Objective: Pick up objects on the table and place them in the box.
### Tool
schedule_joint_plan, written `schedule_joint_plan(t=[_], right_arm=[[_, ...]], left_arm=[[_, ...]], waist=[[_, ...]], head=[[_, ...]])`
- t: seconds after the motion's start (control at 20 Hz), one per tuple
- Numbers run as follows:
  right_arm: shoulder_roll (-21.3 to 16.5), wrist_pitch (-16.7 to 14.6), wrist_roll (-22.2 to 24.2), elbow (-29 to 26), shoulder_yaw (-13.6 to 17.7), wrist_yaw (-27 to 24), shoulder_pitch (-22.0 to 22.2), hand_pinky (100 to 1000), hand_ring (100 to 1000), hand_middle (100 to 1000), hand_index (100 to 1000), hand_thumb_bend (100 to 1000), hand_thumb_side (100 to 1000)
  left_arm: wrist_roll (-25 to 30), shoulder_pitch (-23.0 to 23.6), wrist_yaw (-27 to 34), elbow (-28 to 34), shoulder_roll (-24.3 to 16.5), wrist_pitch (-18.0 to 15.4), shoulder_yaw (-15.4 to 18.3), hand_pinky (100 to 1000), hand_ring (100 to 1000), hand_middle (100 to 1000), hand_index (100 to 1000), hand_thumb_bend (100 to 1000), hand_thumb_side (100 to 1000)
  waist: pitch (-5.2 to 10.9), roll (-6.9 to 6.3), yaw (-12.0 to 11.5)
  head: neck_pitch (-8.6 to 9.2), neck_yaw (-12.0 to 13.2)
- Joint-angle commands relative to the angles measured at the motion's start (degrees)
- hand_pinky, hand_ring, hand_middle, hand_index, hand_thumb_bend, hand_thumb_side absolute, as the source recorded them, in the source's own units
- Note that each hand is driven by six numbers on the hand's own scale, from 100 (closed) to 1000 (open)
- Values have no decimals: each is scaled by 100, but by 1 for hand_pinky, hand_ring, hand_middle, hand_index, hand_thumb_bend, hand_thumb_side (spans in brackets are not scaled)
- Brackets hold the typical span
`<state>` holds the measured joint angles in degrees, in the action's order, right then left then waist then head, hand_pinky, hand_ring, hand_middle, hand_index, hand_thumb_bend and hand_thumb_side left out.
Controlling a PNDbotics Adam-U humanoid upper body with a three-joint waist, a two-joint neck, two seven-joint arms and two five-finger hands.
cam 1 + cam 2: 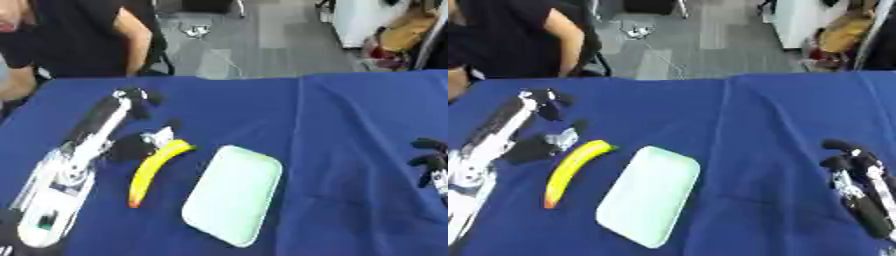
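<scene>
A yellow banana (pixel 154 169) with an orange lower tip lies on the blue table, left of centre. Just right of it sits a pale green, rounded rectangular box (pixel 234 194), lying flat and slanted. My left hand (pixel 103 120) stretches up the table's left side. Its fingers (pixel 134 96) are extended past the banana, and its thumb (pixel 140 143) is right by the banana's upper end. It holds nothing. My right hand (pixel 852 167) hovers at the right edge, fingers pointing up and relaxed, well away from both objects.
A blue cloth (pixel 350 130) covers the table, with a fold line (pixel 299 120) running from the far edge towards me. The table's far edge (pixel 245 78) borders grey floor. Bare cloth lies between the box and my right hand.
</scene>
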<state>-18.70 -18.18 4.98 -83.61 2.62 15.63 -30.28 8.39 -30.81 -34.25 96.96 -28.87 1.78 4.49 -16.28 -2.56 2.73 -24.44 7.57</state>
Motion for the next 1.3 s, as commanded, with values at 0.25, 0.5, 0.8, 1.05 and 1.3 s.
schedule_joint_plan(t=[0.25, 0.5, 0.8, 1.05, 1.3], right_arm=[[-138, 1, -30, -159, 40, -34, -4, 381, 638, 765, 862, 100, 812], [-144, 1, -32, -164, 42, -42, 2, 381, 638, 765, 862, 100, 812], [-154, 0, -24, -166, 35, -49, 19, 381, 638, 765, 862, 100, 812], [-157, -3, -10, -163, 21, -52, 33, 381, 637, 765, 862, 100, 812], [-164, -9, -4, -171, 14, -60, 30, 381, 637, 765, 861, 100, 812]], left_arm=[[19, -32, 0, 108, -141, -4, 32, 582, 583, 658, 783, 251, 726], [30, -29, -4, 97, -145, -3, 29, 581, 583, 659, 784, 251, 725], [177, -151, -243, -247, -311, 184, 22, 538, 543, 637, 787, 251, 689], [328, -446, -602, -1208, -536, 314, -80, 533, 550, 647, 793, 257, 671], [336, -803, -937, -2334, -568, 263, -142, 559, 592, 679, 794, 267, 671]], waist=[[141, -13, 11], [143, -21, 15], [162, -31, 27], [178, -41, 47], [178, -43, 96]], head=[[-5, -106], [-4, -116], [4, -73], [4, -63], [8, -42]])
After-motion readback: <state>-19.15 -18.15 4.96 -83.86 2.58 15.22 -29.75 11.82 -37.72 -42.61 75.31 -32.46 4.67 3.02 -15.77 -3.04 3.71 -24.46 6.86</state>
